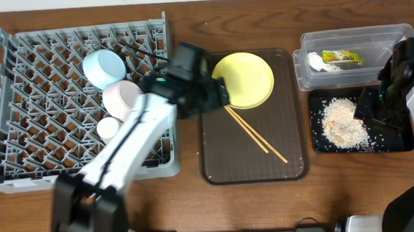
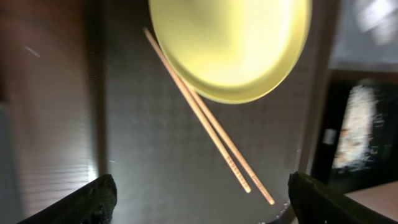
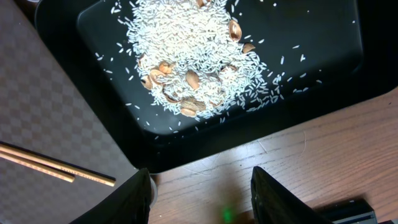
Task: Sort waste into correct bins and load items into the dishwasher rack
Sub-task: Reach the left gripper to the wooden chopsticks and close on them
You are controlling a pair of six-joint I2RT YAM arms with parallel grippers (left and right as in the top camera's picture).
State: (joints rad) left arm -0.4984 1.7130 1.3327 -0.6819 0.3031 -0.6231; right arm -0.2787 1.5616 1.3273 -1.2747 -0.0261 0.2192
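Note:
The grey dishwasher rack (image 1: 28, 141) on the left holds a light blue bowl (image 1: 103, 67), a white bowl (image 1: 123, 97) and a small pale cup (image 1: 109, 127). The yellow plate (image 1: 244, 78) and the wooden chopsticks (image 1: 255, 133) lie on the brown serving tray (image 1: 224, 158). My left gripper (image 1: 219, 95) is open and empty by the plate's left edge. In the left wrist view (image 2: 199, 199) the plate (image 2: 230, 43) and chopsticks (image 2: 211, 124) lie ahead of it. The clear tub (image 1: 396, 36) holds the yellow-green wrapper (image 1: 341, 56) and the white scrap (image 1: 317, 64). The food scraps (image 1: 343, 120) (image 3: 193, 68) lie in the black tray (image 1: 395, 137) (image 3: 298, 37). My right gripper (image 1: 377, 113) (image 3: 202, 202) is open and empty.
In the right wrist view bare wooden table (image 3: 298, 162) lies between the fingers, beside the black tray's edge. The chopstick tips (image 3: 56, 168) show at the left on the brown tray. The left arm (image 1: 136, 135) lies across the rack's front right corner.

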